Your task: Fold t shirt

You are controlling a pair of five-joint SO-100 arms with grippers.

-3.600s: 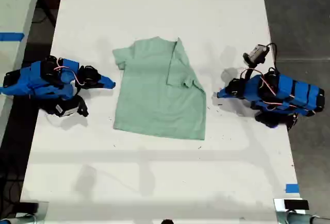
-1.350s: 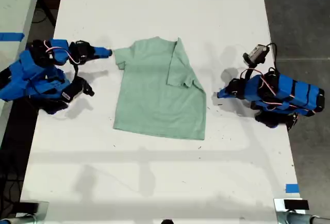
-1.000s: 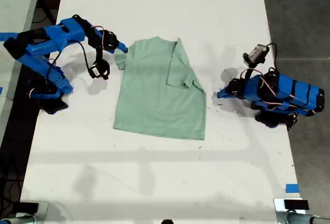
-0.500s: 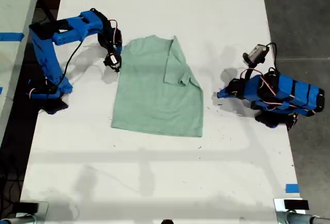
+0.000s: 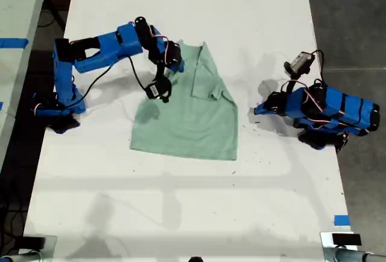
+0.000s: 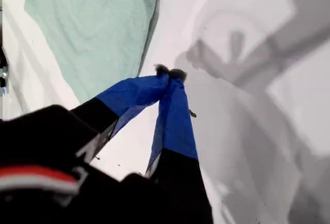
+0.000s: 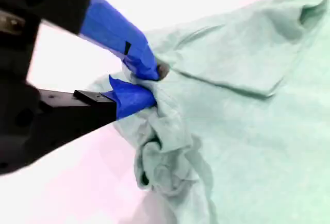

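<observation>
At ten o'clock on the counter (image 5: 181, 214), my second end effector (image 7: 147, 82) pinches the t shirt (image 5: 199, 123), which may slip free and bunch, while my first end effector (image 6: 170, 72) rests clenched, empty.

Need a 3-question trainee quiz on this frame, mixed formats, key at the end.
1. True or false: my second gripper has its jaws shut on the pale mint-green cloth T-shirt.
2. Multiple choice: my first gripper is A) gripping the shirt, B) shut on nothing above the white table, C) wide open.
3. Fill in: in the exterior view, the arm over the shirt reaches in from the view's ____.

Key: 1 true; 2 B; 3 left.
</observation>
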